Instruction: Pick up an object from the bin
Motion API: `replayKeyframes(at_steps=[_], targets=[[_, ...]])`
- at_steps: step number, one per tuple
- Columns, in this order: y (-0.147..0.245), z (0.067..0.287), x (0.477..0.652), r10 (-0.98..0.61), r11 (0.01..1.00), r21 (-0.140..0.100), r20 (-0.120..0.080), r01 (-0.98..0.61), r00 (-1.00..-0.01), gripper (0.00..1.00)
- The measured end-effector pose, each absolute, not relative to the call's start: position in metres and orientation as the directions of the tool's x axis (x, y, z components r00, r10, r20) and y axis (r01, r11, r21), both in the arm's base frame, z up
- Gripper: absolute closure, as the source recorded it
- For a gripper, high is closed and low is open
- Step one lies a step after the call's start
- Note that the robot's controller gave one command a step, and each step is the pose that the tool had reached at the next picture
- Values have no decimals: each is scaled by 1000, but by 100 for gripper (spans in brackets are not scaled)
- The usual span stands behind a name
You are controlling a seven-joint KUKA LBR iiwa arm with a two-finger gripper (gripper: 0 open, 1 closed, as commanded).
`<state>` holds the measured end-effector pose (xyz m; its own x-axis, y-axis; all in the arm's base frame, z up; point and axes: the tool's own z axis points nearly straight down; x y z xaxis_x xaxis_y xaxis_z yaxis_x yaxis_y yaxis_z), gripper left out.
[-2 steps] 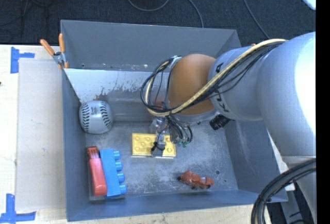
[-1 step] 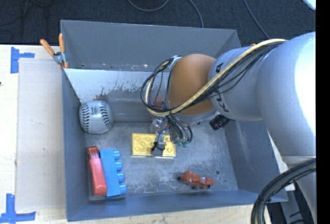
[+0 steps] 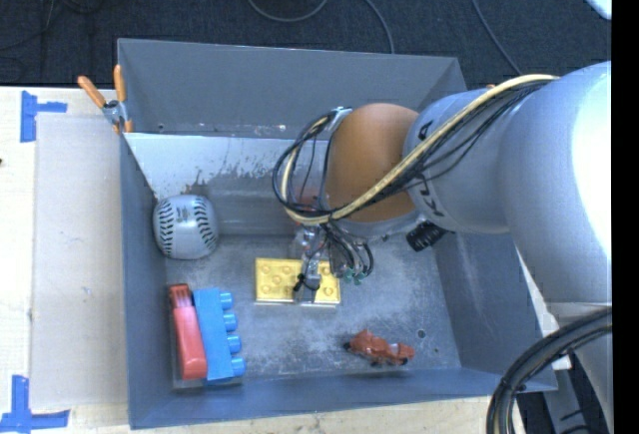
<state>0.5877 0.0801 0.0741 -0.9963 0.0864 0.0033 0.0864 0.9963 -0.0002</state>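
Looking down into the grey bin (image 3: 300,93), I have the end effector (image 3: 308,284) low over the right part of a flat yellow studded plate (image 3: 272,280) lying near the middle, well apart from a silver ball (image 3: 185,225) at the left and a red block (image 3: 187,332) and blue brick (image 3: 221,334) at the near left. I cannot tell whether the end effector is wide or narrow, nor whether it touches the plate. I judge this the grasp step: the next move calls for a firm close on the plate's thin edge, then a straight lift.
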Motion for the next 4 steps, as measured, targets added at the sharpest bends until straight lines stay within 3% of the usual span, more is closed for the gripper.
replayKeyframes(at_steps=[1,2,3,4], targets=[[129,159,577,25,1000,0,3,25,-1000,100],[129,159,577,26,1000,1,3,26,-1000,100],[127,196,577,34,999,-1,12,34,-999,100],[117,251,582,34,999,1,5,34,-999,100]])
